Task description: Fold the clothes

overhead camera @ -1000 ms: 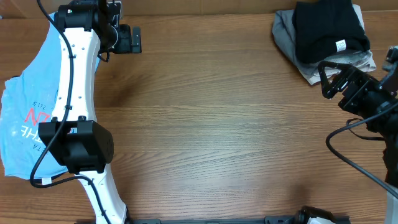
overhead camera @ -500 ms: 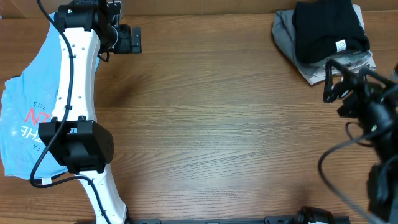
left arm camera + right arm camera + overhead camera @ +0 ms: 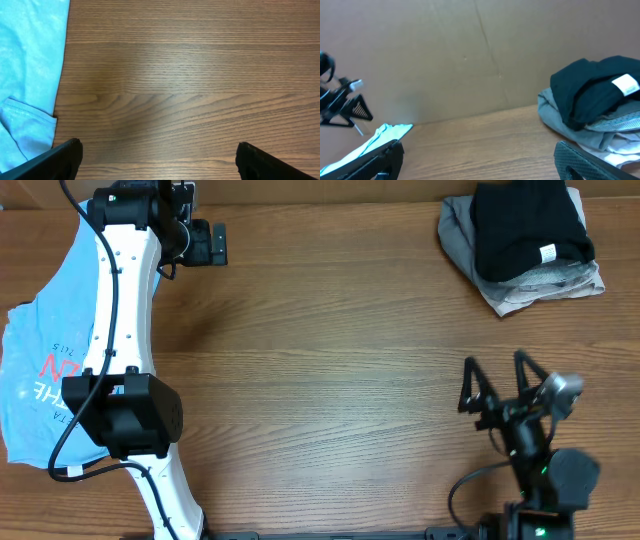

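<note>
The black T-shirt with a small white tag lies folded on top of a grey garment at the table's far right corner. It also shows in the right wrist view, well ahead of the fingers. The light blue shirt with red and white lettering lies spread at the table's left edge, partly under the left arm. Its edge shows in the left wrist view. My left gripper is open and empty over bare wood at the far left. My right gripper is open and empty at the front right.
A brown cardboard wall stands behind the table. A light garment lies under the grey one in the far right pile. The wooden table stretches between the two heaps. My left gripper shows at the left of the right wrist view.
My right arm has drawn back from beside the pile at the far right to the front right of the table, gripper still open. The left arm has not moved.
</note>
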`<state>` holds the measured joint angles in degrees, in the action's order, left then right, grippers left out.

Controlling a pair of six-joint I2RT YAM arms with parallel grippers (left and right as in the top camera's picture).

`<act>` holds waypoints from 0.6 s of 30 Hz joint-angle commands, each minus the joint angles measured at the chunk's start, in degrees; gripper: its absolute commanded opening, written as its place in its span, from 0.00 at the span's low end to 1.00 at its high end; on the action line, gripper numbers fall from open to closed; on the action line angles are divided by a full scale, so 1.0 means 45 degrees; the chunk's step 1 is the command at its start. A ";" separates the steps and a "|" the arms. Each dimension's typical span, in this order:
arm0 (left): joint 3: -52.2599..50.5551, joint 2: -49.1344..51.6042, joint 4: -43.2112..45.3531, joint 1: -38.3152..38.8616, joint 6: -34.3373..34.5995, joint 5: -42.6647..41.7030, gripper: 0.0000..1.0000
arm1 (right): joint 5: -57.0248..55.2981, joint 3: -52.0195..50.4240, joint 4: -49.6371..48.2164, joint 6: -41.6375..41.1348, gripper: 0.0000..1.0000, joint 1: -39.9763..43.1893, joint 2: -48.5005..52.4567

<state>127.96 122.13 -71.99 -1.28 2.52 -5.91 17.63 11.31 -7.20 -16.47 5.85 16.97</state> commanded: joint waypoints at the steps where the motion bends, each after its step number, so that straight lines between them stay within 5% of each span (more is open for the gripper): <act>1: 0.0000 -0.0136 0.0005 -0.0131 -0.0282 0.0034 1.00 | -0.0491 -0.1219 -0.0321 0.0636 1.00 -0.0204 -0.1263; 10: 0.0000 -0.0136 0.0005 -0.0131 -0.0282 0.0034 1.00 | -0.0335 -0.2424 0.1175 0.2429 1.00 -0.0228 -0.3721; 18: 0.0000 -0.0136 0.0005 -0.0131 -0.0282 0.0034 1.00 | 0.0053 -0.2414 0.2356 0.3706 1.00 -0.0228 -0.3745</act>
<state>127.96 122.13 -71.99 -1.28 2.52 -5.89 17.15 1.06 3.27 -2.04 5.15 0.75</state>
